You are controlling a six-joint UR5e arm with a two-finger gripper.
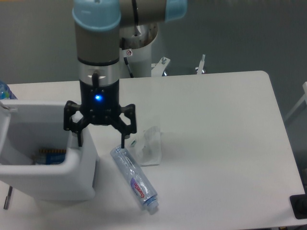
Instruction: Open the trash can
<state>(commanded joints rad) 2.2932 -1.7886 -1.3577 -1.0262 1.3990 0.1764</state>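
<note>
The white trash can [72, 179] stands at the table's left front. Its lid is swung up toward the left, only its edge [5, 108] showing, and the inside is open to view with a small object [49, 156] at the bottom. My gripper [100, 143] hangs over the can's right rim. It is open and holds nothing. The left finger [79, 139] sits at the rim's right edge, the right finger [123, 142] outside the can above the table. The grey push tab is hidden behind the gripper.
A clear plastic bottle [135, 179] lies on the table just right of the can. A crumpled clear wrapper [148, 146] sits beside it. A blue bottle top [4, 91] shows at the far left edge. The robot base [139, 52] stands behind the table.
</note>
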